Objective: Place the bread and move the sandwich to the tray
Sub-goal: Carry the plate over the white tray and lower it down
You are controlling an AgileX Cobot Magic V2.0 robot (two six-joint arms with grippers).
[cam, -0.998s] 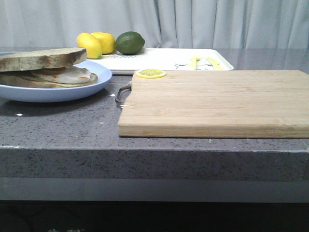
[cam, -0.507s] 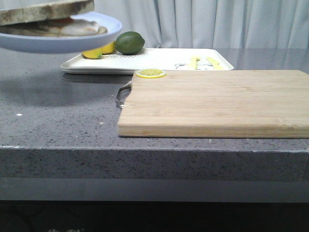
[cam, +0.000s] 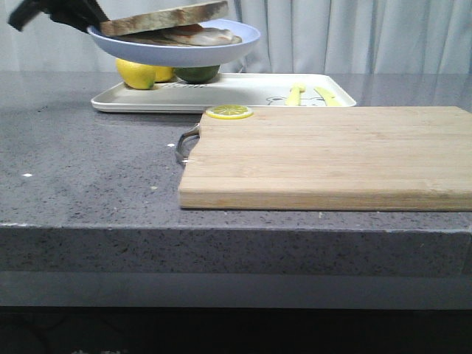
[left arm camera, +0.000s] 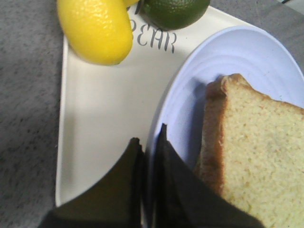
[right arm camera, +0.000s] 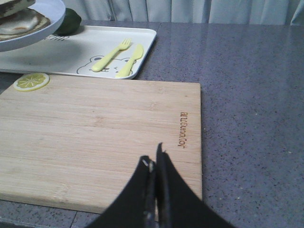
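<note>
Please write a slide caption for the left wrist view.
Left gripper holds plate with sandwich over tray.

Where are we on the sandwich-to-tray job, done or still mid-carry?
Mid-carry. Done: the bread already tops the sandwich on the plate. In hand: the left gripper is shut on the plate rim, holding it in the air over the tray's left end, above the lemon and lime. Left: lower the plate onto the tray and release. The right gripper is shut and empty above the cutting board.

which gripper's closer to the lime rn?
Left. The left gripper is clamped on the blue plate's rim above the tray, near the lime. The right gripper hovers over the cutting board, farther off.
</note>
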